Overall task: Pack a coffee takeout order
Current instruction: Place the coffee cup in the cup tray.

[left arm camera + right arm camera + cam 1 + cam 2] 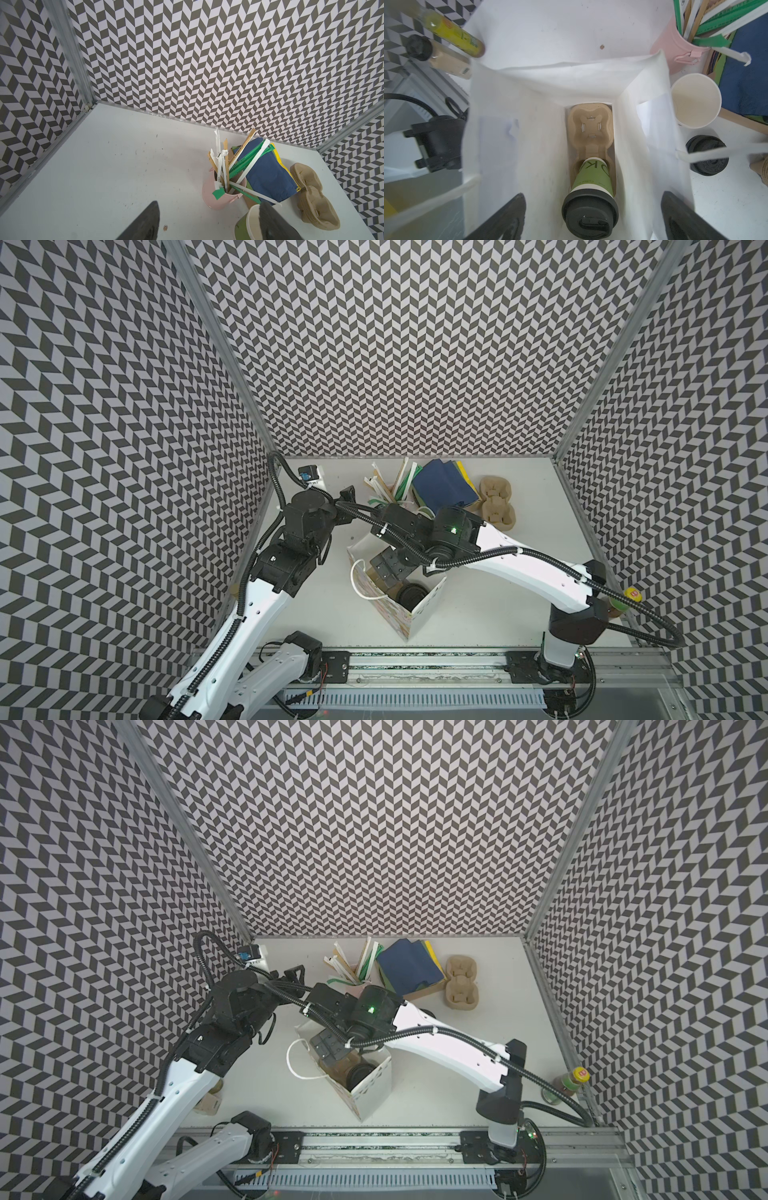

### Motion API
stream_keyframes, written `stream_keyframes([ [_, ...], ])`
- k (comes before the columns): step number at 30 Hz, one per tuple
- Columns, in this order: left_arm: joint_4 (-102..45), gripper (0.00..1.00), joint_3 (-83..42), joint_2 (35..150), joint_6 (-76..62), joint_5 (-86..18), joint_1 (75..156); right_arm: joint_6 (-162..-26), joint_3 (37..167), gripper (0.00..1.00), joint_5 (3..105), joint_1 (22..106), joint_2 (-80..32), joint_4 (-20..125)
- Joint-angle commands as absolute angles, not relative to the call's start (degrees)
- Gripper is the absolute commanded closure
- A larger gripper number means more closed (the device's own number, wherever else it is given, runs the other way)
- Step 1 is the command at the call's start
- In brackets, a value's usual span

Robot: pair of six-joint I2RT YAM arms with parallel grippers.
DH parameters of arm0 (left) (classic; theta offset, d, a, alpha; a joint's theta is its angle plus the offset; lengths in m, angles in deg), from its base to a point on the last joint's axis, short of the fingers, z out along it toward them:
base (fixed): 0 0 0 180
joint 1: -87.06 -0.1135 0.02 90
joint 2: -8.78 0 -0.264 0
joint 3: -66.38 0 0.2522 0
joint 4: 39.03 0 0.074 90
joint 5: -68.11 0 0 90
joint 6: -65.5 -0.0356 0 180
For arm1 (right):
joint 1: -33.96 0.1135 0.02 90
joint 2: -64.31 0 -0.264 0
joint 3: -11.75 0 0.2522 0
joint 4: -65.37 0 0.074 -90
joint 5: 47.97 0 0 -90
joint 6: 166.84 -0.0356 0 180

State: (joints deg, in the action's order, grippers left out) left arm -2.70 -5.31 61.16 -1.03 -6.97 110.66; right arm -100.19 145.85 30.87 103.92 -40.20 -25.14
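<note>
My right fingers (506, 220) hung spread wide over the mouth of the white paper bag (529, 135), released and gripping nothing. The green paper cup (591, 176) sat low between them, touching neither. The cup stood inside the bag with its black lid (589, 216) on, seated in one socket of the tan moulded-pulp carrier (590, 126). The carrier lay flat on the bag's floor, and its other socket showed bare pulp.

The bag itself stood open on the white tabletop (498, 614), one rope handle drooping over its rim.

My left fingers (145, 222) were parted too, with nothing between them, poised above the tabletop behind the bag. In the left wrist view one of them overlapped the rim of an open paper cup (695, 99), which stood just beside the bag, green outside and pale inside. I could not tell whether finger and rim touched.

The dark blue napkin (444, 487) lay outside the bag — behind it, on top of a fanned stack of napkins showing green and yellow edges. A pink cup (222, 195) bristling with wrapped straws and stirrers (243, 164) stood behind the bag, next to that stack. A stack of spare pulp carriers (496, 504) sat on the stack's other side. A short stack of black lids (707, 155) rested near the bag, by the open paper cup. Two bottles (452, 33) stood well apart from the bag, on my left side, and one on my right.
</note>
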Motion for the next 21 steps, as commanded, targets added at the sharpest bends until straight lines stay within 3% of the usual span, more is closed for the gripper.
stream_keyframes([
  [1,-3.8,0.24,-4.8,60.5,-0.4,-5.9,110.9,-100.0,149.1,0.01,28.3,105.1,-35.9,-24.4],
  [6,-4.1,0.24,-4.6,60.1,-0.5,-5.6,111.2,-99.8,152.3,0.01,24.0,105.3,-32.1,-24.3],
  [12,-5.1,0.24,-4.0,58.5,-0.7,-5.0,112.4,-103.8,152.7,0.00,9.1,104.6,-26.5,-22.1],
  [21,-7.4,0.24,-1.8,54.0,-0.9,1.4,116.8,-101.3,126.4,0.03,21.0,82.0,-16.8,0.7],
])
